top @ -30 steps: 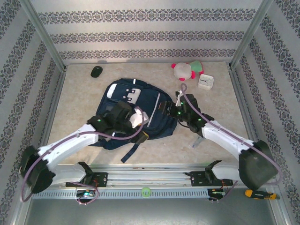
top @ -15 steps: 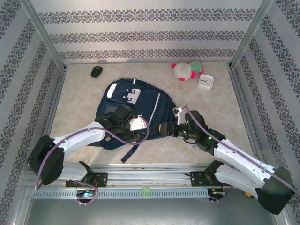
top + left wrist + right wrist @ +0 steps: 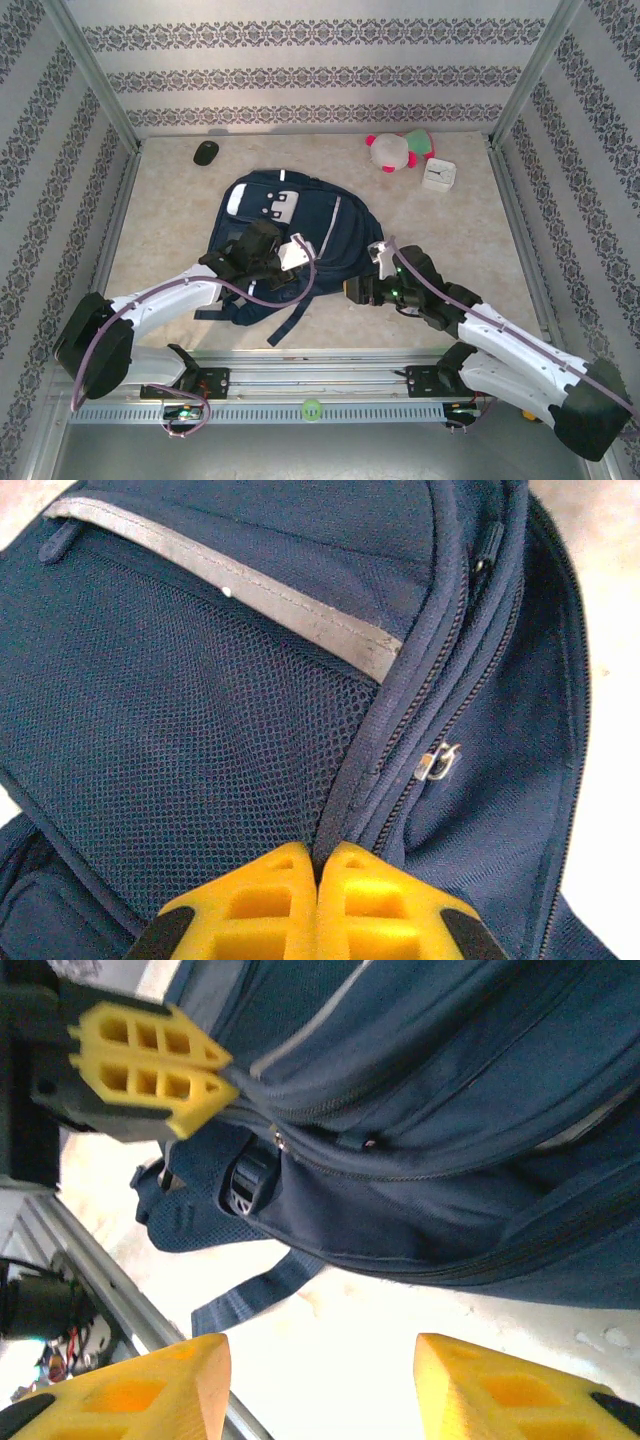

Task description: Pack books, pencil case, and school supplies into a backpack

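Navy backpack (image 3: pixel 325 215) is seam-clenched by left gripper (image 3: pixel 318 865); right gripper (image 3: pixel 320 1352) (released) hangs over bare table (image 3: pixel 455 235).

Probably a robotics lab test cell: a beige stone-look tabletop (image 3: pixel 160 230) boxed in by aluminium frame posts (image 3: pixel 90 75) and damask-striped wallpaper panels (image 3: pixel 320 78), with a slotted metal mounting rail (image 3: pixel 320 381) along the near edge.

1. The left pincer (image 3: pixel 318 868) is seen pressed shut on a piped seam (image 3: pixel 352 780) of the backpack (image 3: pixel 500 820).
2. A mesh pocket (image 3: pixel 180 730) is bordered above by a grey strip (image 3: pixel 300 615).
3. A metal zip pull (image 3: pixel 438 763) is seen right of the seam.
4. Pale worktop (image 3: pixel 615 680) is visible at the right edge.
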Robot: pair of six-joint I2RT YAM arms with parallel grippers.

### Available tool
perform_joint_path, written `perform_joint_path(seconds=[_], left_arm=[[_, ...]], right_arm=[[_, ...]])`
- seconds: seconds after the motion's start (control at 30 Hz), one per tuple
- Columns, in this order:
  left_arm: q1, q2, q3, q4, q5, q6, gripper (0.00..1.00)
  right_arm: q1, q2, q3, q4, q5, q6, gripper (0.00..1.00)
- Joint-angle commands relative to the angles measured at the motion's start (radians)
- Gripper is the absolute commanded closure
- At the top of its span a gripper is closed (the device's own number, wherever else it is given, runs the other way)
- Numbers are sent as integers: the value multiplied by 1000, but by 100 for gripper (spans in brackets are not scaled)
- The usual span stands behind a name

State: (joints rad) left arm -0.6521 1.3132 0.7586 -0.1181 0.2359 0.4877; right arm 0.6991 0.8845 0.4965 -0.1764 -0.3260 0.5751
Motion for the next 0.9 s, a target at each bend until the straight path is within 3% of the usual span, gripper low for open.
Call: perform_joint_path(seconds=[0.0, 0.1, 0.33, 0.4, 0.53, 0.7, 0.87], left_arm=[[9, -10, -3, 62, 94, -130, 100], [9, 18, 13, 54, 120, -172, 100], [9, 65, 56, -9, 162, -189, 98], [9, 54, 50, -19, 162, -129, 66], [6, 4, 5, 85, 98, -22, 36], [6, 33, 47, 116, 46, 125, 17], [5, 103, 109, 22, 119, 263, 9]], right_arm=[[47, 61, 52, 3, -47, -34, 49], [87, 117, 68, 52, -31, 0, 50], [141, 159, 50, 90, 173, 63, 49], [125, 130, 32, 93, 181, 83, 48], [57, 52, 4, 98, 140, 109, 47], [-38, -10, -4, 70, 38, 100, 46], [-76, -21, 2, 59, -19, 88, 46]])
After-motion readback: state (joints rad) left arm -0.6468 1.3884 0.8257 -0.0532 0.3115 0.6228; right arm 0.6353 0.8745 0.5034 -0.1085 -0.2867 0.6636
